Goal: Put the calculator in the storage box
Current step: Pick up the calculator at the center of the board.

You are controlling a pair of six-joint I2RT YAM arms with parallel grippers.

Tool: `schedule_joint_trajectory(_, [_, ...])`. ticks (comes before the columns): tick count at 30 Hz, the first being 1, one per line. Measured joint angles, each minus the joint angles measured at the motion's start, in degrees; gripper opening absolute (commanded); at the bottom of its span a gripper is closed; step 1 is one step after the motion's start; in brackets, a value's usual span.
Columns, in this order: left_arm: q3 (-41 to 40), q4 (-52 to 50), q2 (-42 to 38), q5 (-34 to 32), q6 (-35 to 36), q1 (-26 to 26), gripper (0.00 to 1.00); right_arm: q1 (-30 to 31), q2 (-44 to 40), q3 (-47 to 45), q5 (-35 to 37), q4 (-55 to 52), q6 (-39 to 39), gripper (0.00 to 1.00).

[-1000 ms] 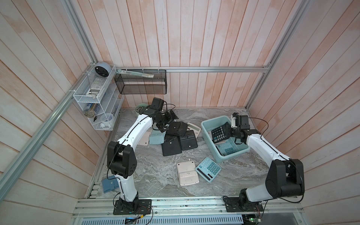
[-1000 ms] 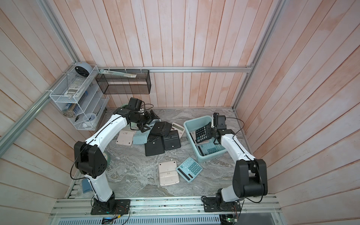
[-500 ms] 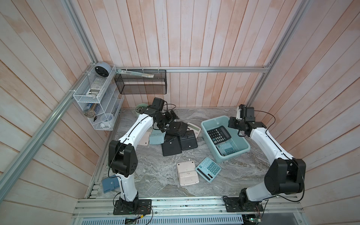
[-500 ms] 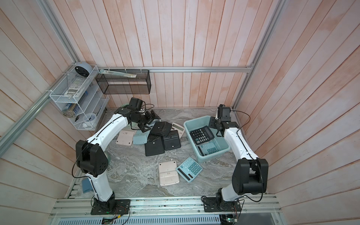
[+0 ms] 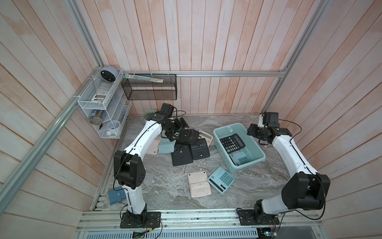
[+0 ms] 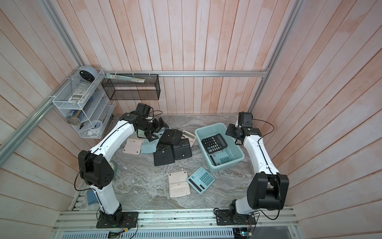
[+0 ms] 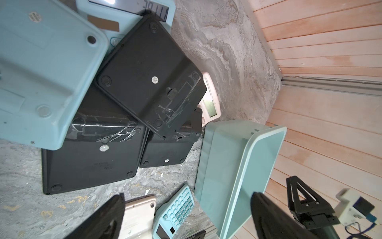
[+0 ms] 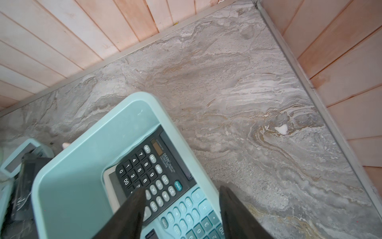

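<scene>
The light teal storage box (image 5: 224, 130) (image 6: 206, 129) stands right of centre. A black calculator (image 5: 232, 142) (image 6: 215, 142) (image 8: 153, 171) lies face up inside it, partly over a teal calculator (image 5: 239, 158) (image 8: 192, 219). My right gripper (image 5: 251, 132) (image 6: 230, 131) (image 8: 182, 215) hangs open at the box's far right rim, holding nothing. My left gripper (image 5: 177, 129) (image 6: 157, 129) (image 7: 186, 219) is wide open and empty above the pile of face-down calculators; the uppermost is black (image 5: 188, 136) (image 7: 151, 80).
Black (image 5: 182, 154), light-blue (image 5: 165, 148), pink (image 5: 154, 145) and cream (image 5: 205, 135) calculators crowd the left-centre. A pink one (image 5: 198, 184) and a teal one (image 5: 221, 180) lie nearer the front. A mesh basket (image 5: 149, 89), a wire rack (image 5: 103, 107) and a mint cup (image 5: 148, 114) stand at the back left.
My right gripper opened and let go of the black calculator, which now lies flat in the box. The gripper drew back toward the far right. The left arm barely moved.
</scene>
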Motion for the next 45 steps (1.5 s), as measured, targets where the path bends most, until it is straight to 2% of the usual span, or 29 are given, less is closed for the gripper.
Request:
schedule_joint_trajectory(5, [-7.0,-1.0,-5.8,-0.1,0.1,0.0,1.00,1.3,-7.7,-2.9,-8.0,-2.1,0.6,0.63])
schedule_joint_trajectory(10, [-17.6,-1.7,-11.8,0.1,0.5,0.0,1.00,7.6,-12.3,-3.4,-12.6,-6.4,0.3,0.63])
schedule_joint_trajectory(15, [-29.1,-1.7,-17.6,1.3,0.0,-0.3,1.00,19.6,-16.1,-4.3,-13.7,-10.1,0.4,0.63])
schedule_joint_trajectory(20, [-40.3,2.1,-23.2,4.8,-3.1,-2.3,1.00,32.5,-20.1,-9.9,-12.8,-11.8,3.1,0.63])
schedule_joint_trajectory(28, [-50.0,10.4,-24.2,9.2,-6.7,-6.1,1.00,46.2,-21.7,-17.4,-8.4,-12.7,7.6,0.63])
schedule_joint_trajectory(35, [-54.5,17.2,-23.9,11.8,-7.8,-6.5,0.99,51.0,-19.7,-20.2,-5.9,-10.8,10.5,0.63])
schedule_joint_trajectory(45, [-59.7,22.5,-23.3,13.3,-8.0,-8.4,0.95,56.6,-14.2,-24.9,-6.0,-5.8,14.4,0.63])
